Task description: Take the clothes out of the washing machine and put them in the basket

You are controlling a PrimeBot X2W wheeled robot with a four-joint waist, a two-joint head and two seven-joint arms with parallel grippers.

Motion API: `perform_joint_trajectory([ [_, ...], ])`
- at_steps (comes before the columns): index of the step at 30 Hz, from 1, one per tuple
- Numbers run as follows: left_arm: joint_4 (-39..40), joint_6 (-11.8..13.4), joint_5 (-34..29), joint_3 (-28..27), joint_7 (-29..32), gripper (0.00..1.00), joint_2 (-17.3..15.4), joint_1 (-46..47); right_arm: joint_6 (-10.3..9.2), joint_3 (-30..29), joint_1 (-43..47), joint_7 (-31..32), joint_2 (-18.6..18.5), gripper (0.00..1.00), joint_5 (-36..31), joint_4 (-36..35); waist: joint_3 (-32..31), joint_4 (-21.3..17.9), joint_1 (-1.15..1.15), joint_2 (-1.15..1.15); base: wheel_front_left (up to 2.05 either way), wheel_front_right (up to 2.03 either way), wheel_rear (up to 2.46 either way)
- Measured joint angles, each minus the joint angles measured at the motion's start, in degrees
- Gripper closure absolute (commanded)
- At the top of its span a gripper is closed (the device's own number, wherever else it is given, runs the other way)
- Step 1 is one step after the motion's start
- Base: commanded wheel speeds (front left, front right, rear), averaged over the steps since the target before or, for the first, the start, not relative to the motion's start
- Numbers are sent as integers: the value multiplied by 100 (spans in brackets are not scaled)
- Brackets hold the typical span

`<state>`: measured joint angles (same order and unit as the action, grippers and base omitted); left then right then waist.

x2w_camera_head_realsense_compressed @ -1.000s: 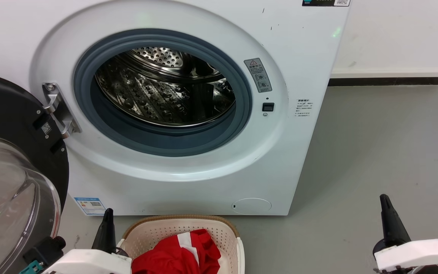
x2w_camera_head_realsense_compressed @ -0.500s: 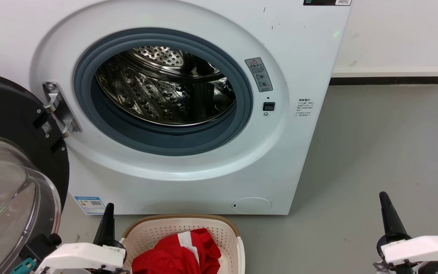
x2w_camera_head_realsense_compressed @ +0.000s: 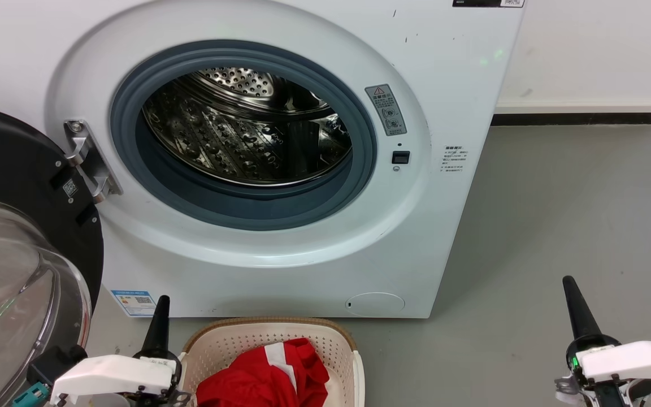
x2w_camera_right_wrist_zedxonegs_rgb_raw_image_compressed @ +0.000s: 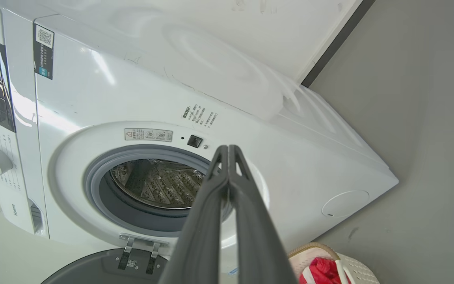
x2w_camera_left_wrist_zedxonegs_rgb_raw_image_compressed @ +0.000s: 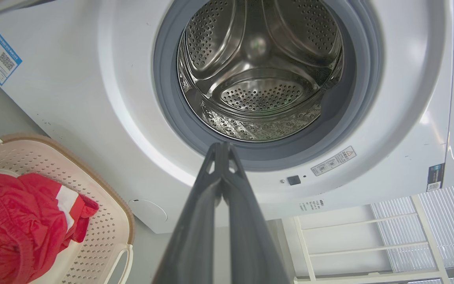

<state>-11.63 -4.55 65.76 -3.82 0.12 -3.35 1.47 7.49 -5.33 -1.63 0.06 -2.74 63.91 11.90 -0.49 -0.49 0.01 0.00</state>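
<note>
1. Grey floor [x2w_camera_head_realsense_compressed: 557,215] carries your washing machine [x2w_camera_head_realsense_compressed: 280,271], door [x2w_camera_head_realsense_compressed: 14,169] swung open, drum [x2w_camera_head_realsense_compressed: 246,130] showing steel;
2. clothes [x2w_camera_head_realsense_compressed: 257,379] lie in the basket [x2w_camera_head_realsense_compressed: 229,339] before it;
3. left gripper [x2w_camera_head_realsense_compressed: 162,304] and right gripper [x2w_camera_head_realsense_compressed: 571,288] both pinched closed, holding nothing.

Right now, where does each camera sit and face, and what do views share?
Head view: on the head, facing down at white front-loading washing machine; left end effector, right end effector below.
Left wrist view: left wrist, along shut fingers into the perforated steel drum.
Right wrist view: right wrist, along shut fingers at the machine's front.
All share: cream perforated plastic basket, red fabric clothes.
</note>
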Motion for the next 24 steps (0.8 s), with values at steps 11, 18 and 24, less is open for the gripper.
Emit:
perform_joint_trajectory([
  [11,-67,-60,624,-60,154,100,10,109,0,-26,-106,151,-1,100,670,52,13,10,-1,0,0,0,0],
  [18,-99,-109,1045,-103,253,100,14,158,0,-46,-177,257,-1,100,1120,87,23,17,-1,0,0,0,0],
  [24,-125,-151,1340,-140,326,100,20,230,0,-62,-201,331,-2,100,1435,108,31,22,-1,0,0,0,0],
])
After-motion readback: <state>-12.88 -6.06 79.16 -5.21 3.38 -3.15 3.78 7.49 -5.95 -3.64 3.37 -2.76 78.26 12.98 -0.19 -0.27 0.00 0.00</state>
